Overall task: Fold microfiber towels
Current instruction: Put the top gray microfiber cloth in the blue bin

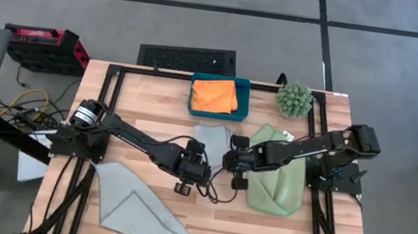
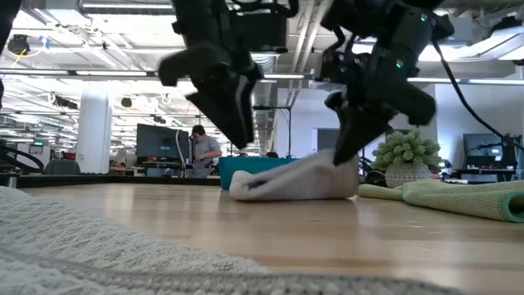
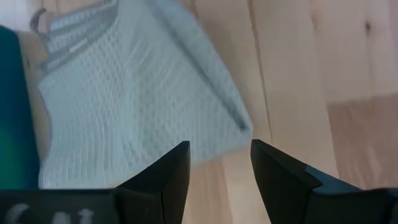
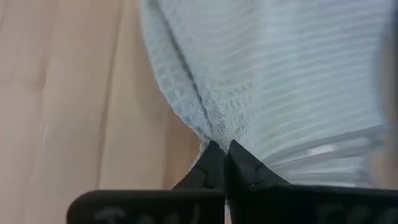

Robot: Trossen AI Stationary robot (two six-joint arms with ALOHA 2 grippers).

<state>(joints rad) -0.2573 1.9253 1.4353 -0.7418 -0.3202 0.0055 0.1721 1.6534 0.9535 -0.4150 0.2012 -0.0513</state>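
The right gripper [image 4: 219, 155] pinches the grey-blue towel [image 1: 212, 140] at its edge, fingers together. The left gripper [image 3: 219, 163] hangs beside it, fingers apart. Both arms hide part of the towel.

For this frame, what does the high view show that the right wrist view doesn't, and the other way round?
Only the high view shows the whole layout: the orange towel in the teal tray, the green towel, a second grey-blue towel at the near left, the spiky plant and the open left end effector.

Only the right wrist view shows the right end effector shut, pinching the cloth's edge.

Both show the centre grey-blue towel on the wooden table.
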